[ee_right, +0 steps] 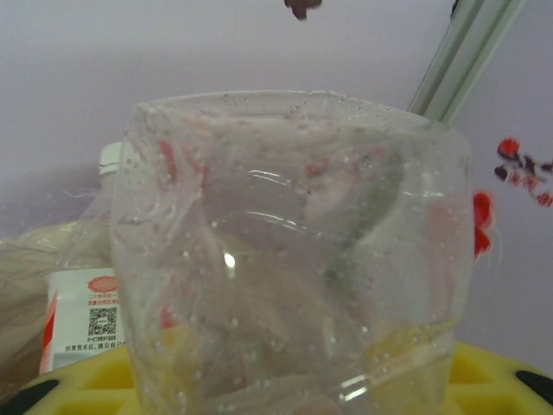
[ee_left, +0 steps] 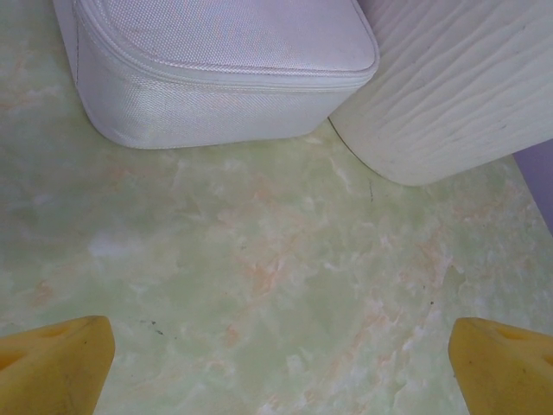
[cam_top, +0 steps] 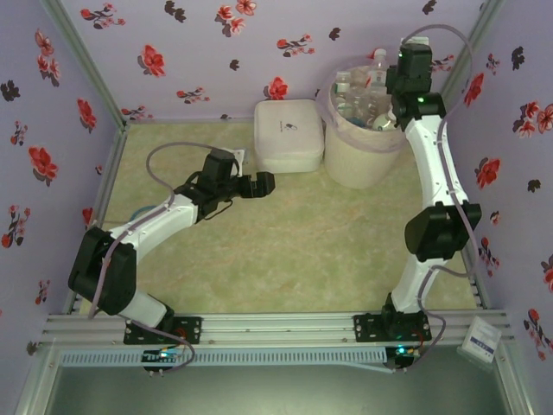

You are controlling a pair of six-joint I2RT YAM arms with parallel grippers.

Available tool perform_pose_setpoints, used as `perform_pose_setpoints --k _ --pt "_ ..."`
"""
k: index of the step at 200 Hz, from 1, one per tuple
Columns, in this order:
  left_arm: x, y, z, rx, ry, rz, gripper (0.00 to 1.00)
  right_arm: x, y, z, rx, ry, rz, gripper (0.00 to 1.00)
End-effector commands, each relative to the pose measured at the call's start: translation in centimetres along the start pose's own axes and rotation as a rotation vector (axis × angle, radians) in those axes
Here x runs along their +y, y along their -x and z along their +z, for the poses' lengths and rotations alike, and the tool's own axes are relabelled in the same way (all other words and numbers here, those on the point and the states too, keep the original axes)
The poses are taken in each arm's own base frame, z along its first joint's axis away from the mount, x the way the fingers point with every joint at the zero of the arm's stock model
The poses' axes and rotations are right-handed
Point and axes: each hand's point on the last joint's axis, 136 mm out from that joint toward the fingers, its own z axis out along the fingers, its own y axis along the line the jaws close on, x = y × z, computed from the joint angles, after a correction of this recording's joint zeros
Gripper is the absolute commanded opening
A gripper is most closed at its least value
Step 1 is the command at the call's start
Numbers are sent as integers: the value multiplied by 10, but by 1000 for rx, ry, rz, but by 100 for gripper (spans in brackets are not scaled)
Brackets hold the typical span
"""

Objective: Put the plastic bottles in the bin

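The bin [cam_top: 359,160], a cream-white bucket lined with a pale-pink bag, stands at the back right and holds several plastic bottles [cam_top: 356,93]. My right gripper [cam_top: 401,82] hangs over its rim, half open around a clear plastic bottle [ee_right: 294,251] that sits between its yellow fingers [ee_right: 484,380] in the right wrist view. A white-labelled bottle [ee_right: 86,322] lies behind it at the left. My left gripper [cam_top: 266,183] is open and well above the table, with nothing between its fingertips [ee_left: 60,363]. The bin's wall [ee_left: 458,86] shows ahead of it to the right.
A flat white lidded box [cam_top: 288,134] sits just left of the bin, close in front of the left gripper [ee_left: 225,69]. The green marbled table [cam_top: 285,251] is enclosed by floral walls and a metal frame post [ee_right: 462,52].
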Motion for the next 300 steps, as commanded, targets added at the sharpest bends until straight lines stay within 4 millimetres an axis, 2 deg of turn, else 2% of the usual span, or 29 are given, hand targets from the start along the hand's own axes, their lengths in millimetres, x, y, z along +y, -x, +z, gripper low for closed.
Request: perform_pose_setpoints --k 1,17,32,52,79,105,132,146,162,190,224,244,268,300 --pt "3 5 -6 -22 12 5 100 9 -32 13 147 35 46 54" --pt "3 6 -6 -22 11 7 100 10 -41 20 195 29 56 60" --pt "3 5 -6 -19 13 10 100 11 -40 21 203 29 62 68" --pt "3 6 -8 -18 17 14 100 9 -24 15 163 30 84 83" --pt "4 6 -8 -18 20 15 100 7 2 -2 100 66 113 94" --pt "3 9 -9 -20 19 20 100 -5 29 -27 32 59 125 99" --pt "3 11 -10 -22 23 31 100 -16 55 -55 -45 77 150 99" --pt "3 12 -10 -24 25 30 100 -17 60 -62 -62 87 158 97" --pt "4 11 -8 -21 25 29 100 -18 55 -55 -47 83 155 96" --pt "4 9 -9 -19 21 25 100 -10 34 -28 23 114 180 93" --pt "8 5 -13 -19 34 23 100 18 10 4 87 225 216 90" --pt "8 5 -15 -21 37 19 100 44 -7 17 152 377 263 90" --pt "6 5 -18 -4 39 26 100 57 -23 18 192 447 270 90" --pt "5 11 -21 -6 43 42 100 45 2 -1 99 428 287 89"
